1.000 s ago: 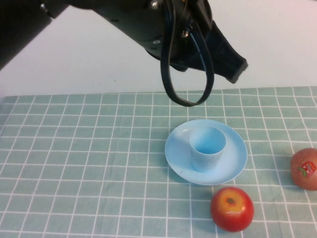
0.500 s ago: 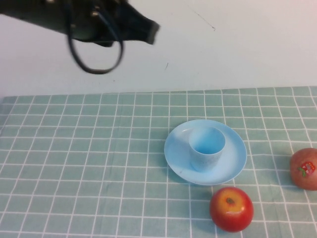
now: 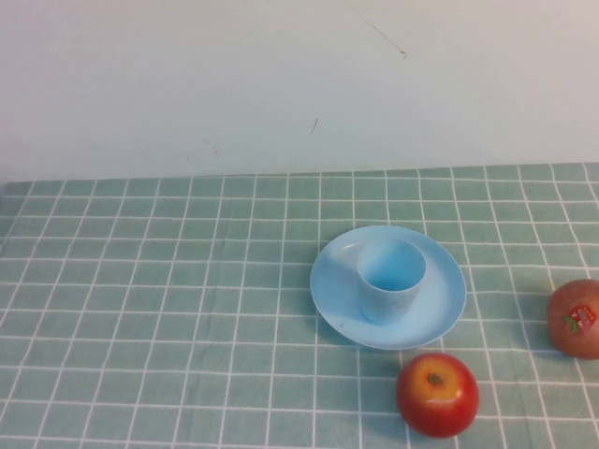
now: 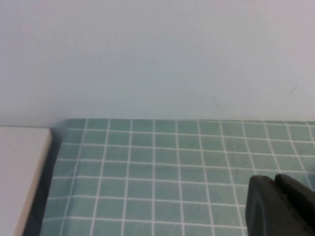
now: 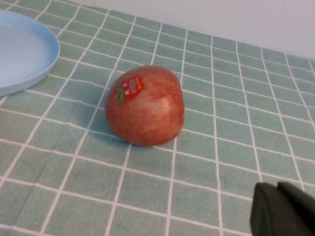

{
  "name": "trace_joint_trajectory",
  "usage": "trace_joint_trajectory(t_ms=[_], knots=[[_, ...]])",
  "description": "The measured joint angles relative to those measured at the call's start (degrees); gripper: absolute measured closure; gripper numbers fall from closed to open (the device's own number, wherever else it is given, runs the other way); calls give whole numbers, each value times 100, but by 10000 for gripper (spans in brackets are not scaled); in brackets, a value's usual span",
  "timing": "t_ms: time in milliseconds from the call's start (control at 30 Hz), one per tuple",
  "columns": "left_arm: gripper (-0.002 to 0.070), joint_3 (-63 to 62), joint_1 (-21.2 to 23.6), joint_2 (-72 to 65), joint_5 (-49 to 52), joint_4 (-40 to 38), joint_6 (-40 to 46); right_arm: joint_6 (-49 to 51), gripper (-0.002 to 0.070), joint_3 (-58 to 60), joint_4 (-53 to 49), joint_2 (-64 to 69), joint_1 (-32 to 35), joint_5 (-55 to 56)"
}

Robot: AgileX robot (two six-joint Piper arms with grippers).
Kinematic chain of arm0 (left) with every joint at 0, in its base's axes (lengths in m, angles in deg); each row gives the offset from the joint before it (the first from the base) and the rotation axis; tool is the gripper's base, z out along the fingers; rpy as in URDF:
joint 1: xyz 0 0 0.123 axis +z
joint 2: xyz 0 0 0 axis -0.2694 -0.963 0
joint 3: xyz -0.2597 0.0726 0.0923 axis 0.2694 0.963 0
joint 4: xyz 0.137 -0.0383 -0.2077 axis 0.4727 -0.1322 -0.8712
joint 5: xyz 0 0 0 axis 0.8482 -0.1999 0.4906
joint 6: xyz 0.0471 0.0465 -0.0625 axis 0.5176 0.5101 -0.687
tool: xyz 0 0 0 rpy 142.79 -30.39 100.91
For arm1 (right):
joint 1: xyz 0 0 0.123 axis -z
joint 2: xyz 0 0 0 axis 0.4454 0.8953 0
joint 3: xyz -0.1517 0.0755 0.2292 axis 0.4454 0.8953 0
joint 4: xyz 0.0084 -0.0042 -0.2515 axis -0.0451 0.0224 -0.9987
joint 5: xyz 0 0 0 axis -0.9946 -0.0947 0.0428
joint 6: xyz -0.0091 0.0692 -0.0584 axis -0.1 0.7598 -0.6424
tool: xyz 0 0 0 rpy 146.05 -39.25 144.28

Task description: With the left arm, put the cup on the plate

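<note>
Green-checked tabletop (image 3: 140, 309) bears the cup (image 3: 391, 279) upright on the plate (image 3: 440, 304) — left gripper (image 4: 279, 206) closed, well apart; right gripper (image 5: 283, 210) closed beside an apple (image 5: 144, 105).

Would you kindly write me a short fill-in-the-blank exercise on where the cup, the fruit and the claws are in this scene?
1. The light blue cup stands upright on the ____ .
2. The number of apples on the checked cloth is ____ .
3. The apple with the sticker lies ____ from the plate.
4. The left claw and the right claw each have jaws that are ____ .

Missing words: plate; two; apart; shut
</note>
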Motion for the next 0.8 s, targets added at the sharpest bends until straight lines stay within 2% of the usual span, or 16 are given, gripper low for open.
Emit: trace_joint_trajectory(t_ms=[133,267,567,800], knots=[[673,1482,574,1191,-386,0,0,0,678,0,0,0,0,0],[673,2762,871,2097,-664,-54,-4,0,678,0,0,0,0,0],[673,5537,962,4042,-2514,-178,-313,0,678,0,0,0,0,0],[673,5782,962,4175,-2088,-212,-565,0,678,0,0,0,0,0]])
